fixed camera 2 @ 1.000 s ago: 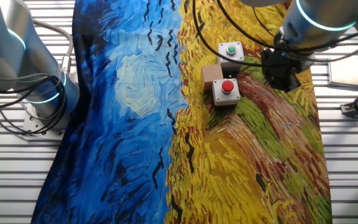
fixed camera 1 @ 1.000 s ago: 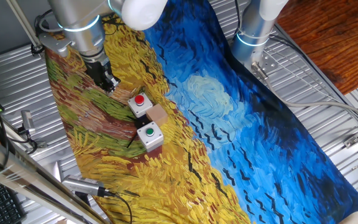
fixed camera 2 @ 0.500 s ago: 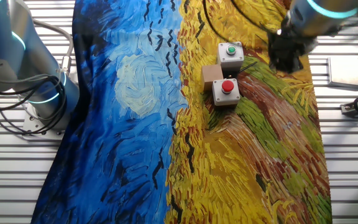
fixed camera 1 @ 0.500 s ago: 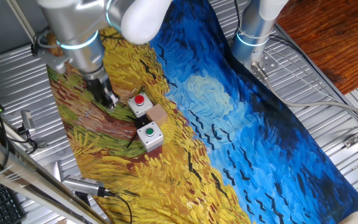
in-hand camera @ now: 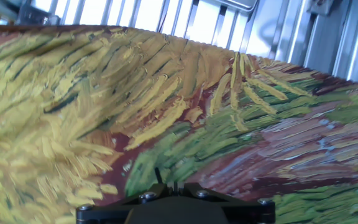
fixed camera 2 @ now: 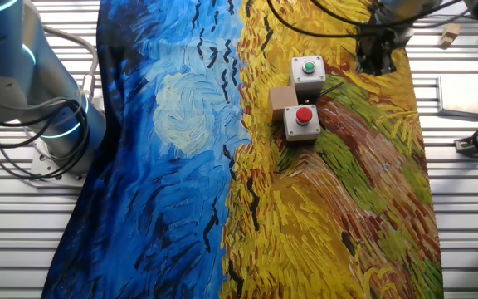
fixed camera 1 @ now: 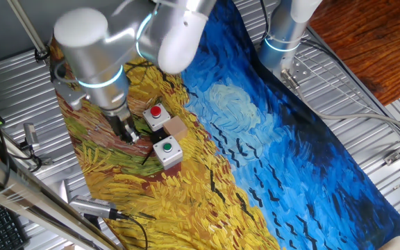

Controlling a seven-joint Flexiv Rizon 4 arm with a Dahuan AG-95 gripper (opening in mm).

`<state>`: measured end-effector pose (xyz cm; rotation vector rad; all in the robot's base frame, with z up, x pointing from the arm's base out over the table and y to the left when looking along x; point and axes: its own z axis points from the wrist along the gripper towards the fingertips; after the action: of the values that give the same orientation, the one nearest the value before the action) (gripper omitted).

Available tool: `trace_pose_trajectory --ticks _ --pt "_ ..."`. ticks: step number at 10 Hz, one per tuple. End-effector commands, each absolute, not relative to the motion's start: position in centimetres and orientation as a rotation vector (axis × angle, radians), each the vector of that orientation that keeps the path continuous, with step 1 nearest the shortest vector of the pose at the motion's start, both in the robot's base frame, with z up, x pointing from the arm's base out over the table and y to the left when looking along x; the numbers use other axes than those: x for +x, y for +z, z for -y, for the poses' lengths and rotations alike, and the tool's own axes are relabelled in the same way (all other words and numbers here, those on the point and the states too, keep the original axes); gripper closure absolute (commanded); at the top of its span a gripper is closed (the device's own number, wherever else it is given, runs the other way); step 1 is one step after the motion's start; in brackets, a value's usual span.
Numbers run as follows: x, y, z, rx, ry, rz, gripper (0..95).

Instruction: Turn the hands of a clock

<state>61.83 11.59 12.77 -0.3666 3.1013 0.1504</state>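
The bench (fixed camera 1: pixel 367 104) is a ribbed metal surface covered by a painted cloth (fixed camera 1: pixel 269 139), blue swirls on one half and yellow, green and brown strokes on the other. On the yellow half stand two small grey boxes: one with a red button (fixed camera 1: pixel 157 115) and one with a green button (fixed camera 1: pixel 167 152). A small tan block (fixed camera 1: pixel 177 128) sits between them, touching or just beside both. In the other fixed view the same three show again, the green-button box (fixed camera 2: pixel 309 71) nearer the top, the red-button box (fixed camera 2: pixel 301 121) below it and the tan block (fixed camera 2: pixel 282 99) at their left.

Thin black clock hands can be made out, reaching out from the black piece between the button boxes.

The arm reaches down over the yellow-brown part of the cloth, and its pincer (fixed camera 1: pixel 126 130) hangs just beside the two button boxes, well above the cloth. In the other fixed view the pincer (fixed camera 2: pixel 378 56) sits near the top edge, just right of the green-button box. Its fingers are pressed together; they are dark and small in both fixed views, and the hand view shows only the black base of the pincer (in-hand camera: pixel 174 208) with painted cloth beyond it.

A second silver arm base (fixed camera 1: pixel 283 38) stands at the far edge of the cloth.
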Motion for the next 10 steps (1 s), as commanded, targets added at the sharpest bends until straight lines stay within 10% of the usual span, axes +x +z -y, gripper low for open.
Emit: trace_pose_trajectory --ticks 1,10 --pt "61.7 12.8 -11.7 -0.465 0.136 -3.087 95.0" --pt "61.9 11.8 -13.2 -0.600 0.046 -3.067 95.0"
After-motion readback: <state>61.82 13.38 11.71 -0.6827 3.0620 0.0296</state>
